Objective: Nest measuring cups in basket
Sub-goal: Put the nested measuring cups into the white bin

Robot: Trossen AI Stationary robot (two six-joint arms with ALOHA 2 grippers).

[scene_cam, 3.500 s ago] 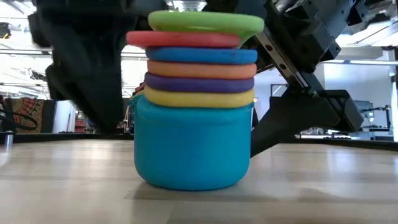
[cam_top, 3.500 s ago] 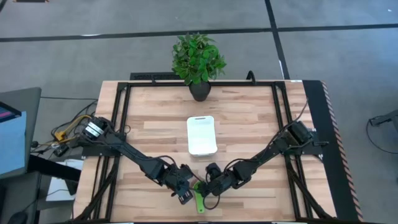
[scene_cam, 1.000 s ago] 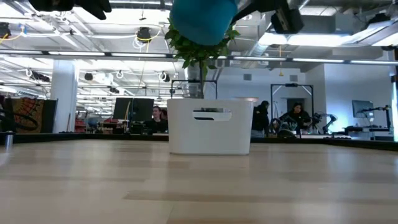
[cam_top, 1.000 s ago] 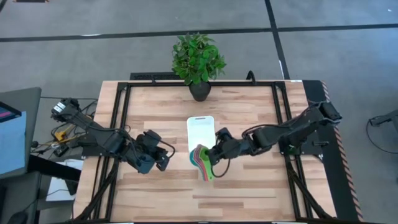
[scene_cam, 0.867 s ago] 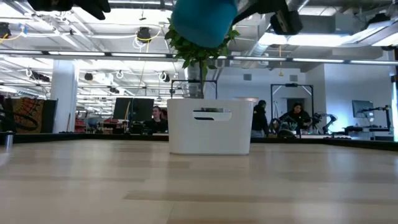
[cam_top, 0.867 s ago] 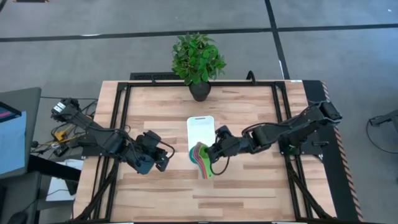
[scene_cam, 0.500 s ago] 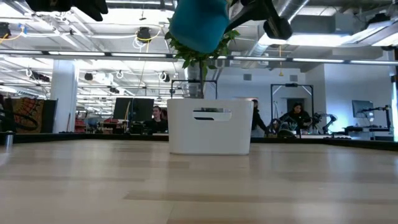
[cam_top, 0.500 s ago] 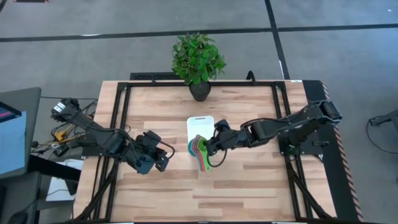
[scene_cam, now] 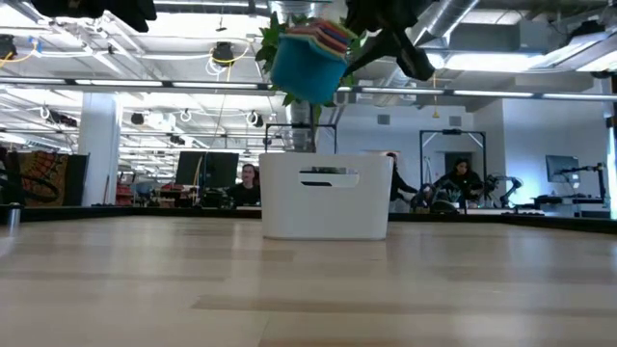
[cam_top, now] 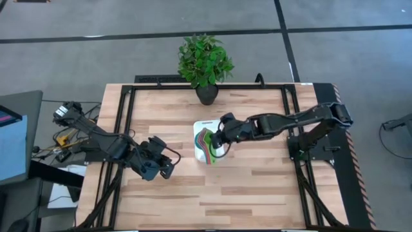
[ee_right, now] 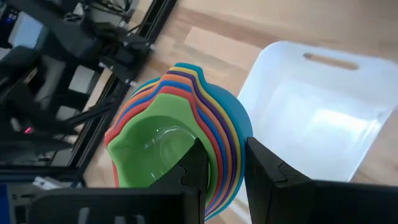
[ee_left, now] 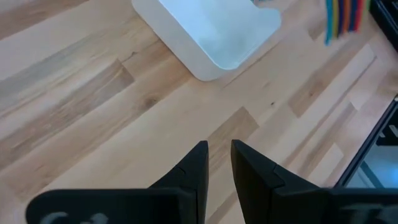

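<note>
The measuring cups sit nested in one stack, teal outermost and green innermost. The stack hangs tilted in the air over the white basket, which rests flat on the table's middle. My right gripper reaches in from the table's right and is shut on the stack. The cups' flat handles fan out toward the near edge. My left gripper hovers left of the basket, its fingers a narrow gap apart with nothing between them. My right gripper pinches the stacked rims on the side nearest it, one finger inside the green cup and the other outside the teal cup. It comes slanting down from the table's right. The stack hangs tilted, clear of basket and table.
A potted plant stands at the table's far edge behind the basket. Black frame rails run along both sides of the table. Bare wood lies near the front edge. People sit in the room behind.
My right gripper has carried the nested stack toward the far edge, from the table in front of the basket to over the basket. The stack has tipped and now shows its coloured rims in the low view. It has been lifted clear.
</note>
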